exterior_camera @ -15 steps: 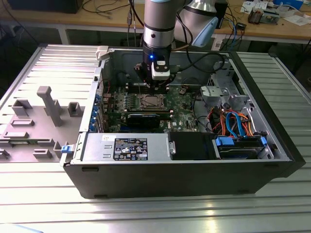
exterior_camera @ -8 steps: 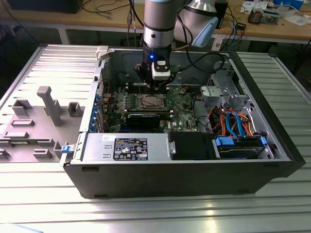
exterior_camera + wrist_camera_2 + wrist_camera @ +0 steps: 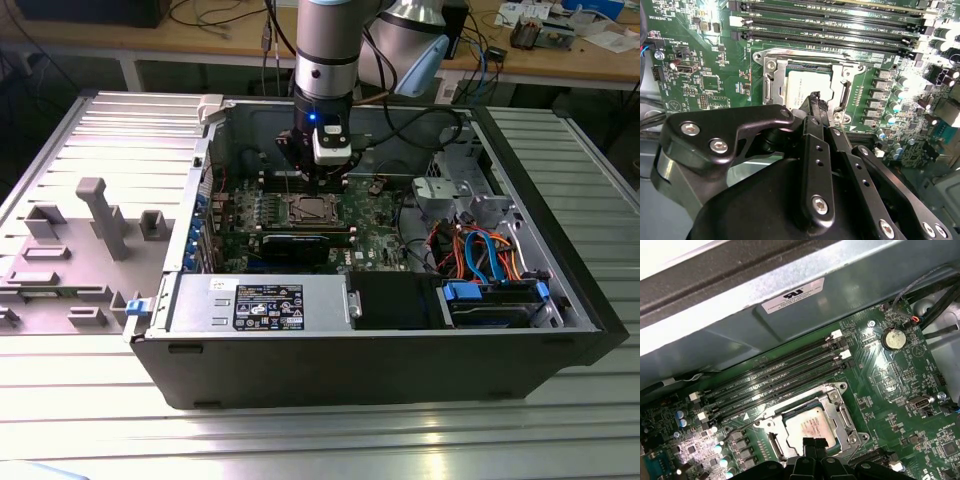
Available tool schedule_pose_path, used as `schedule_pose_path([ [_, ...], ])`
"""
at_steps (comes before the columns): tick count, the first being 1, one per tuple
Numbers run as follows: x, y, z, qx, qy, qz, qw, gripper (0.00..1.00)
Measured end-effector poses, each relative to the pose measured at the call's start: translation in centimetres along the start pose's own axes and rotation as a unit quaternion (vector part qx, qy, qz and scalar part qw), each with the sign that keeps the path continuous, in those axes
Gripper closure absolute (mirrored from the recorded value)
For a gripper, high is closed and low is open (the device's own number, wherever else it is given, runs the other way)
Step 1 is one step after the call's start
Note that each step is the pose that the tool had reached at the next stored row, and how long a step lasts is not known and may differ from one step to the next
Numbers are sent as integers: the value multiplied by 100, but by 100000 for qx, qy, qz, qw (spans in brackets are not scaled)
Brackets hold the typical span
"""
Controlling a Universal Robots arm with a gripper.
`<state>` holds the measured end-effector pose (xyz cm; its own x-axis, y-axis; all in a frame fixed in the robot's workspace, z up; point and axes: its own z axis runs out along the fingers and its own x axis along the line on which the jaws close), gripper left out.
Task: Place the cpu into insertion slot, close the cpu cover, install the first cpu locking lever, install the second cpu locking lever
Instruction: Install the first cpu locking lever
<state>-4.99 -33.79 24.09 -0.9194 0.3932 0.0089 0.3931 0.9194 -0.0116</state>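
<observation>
Although the arm crowds the open computer case (image 3: 560,300) in the exterior view, both wrist views show the cpu (image 3: 814,426) already lying flat in the insertion slot (image 3: 771,444) on the green motherboard (image 3: 890,385), with the cpu cover (image 3: 845,95) down around it as a silver frame, its window showing the chip's metal top. The gripper (image 3: 816,102) hovers just above the chip's near edge, its jaws pinched together with nothing between them. By the look of it, the chip is light, rigid and smooth-topped, and best held by its edges, since the contacts beneath would likely be delicate. The cover seems thin, springy sheet metal, better pressed on its frame than gripped. Whether either locking lever is latched cannot be told. Memory slots (image 3: 775,382) run just beside the socket.
</observation>
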Motion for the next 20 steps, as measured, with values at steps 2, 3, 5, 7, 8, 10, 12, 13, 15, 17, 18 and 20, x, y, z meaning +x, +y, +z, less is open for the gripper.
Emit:
schedule_pose_path([
  [2,0,0,0,2,-1,-112,100000,89],
  [3,0,0,0,0,-3,-196,100000,89],
  [5,0,0,0,4,-5,-327,99999,89],
  [7,0,0,0,4,-6,-466,99999,89],
  [8,0,0,0,2,-8,-521,99999,89],
  [10,0,0,0,6,-7,-636,99998,89],
  [12,0,0,0,7,-10,-778,99997,89],
  [13,0,0,0,7,-10,-833,99997,89],
  [15,0,0,0,7,-14,-911,99996,89],
  [17,0,0,0,8,-12,-989,99995,89],
  [18,0,0,0,8,-13,-1029,99995,89],
  [20,0,0,0,10,-15,-1128,99994,89],
])
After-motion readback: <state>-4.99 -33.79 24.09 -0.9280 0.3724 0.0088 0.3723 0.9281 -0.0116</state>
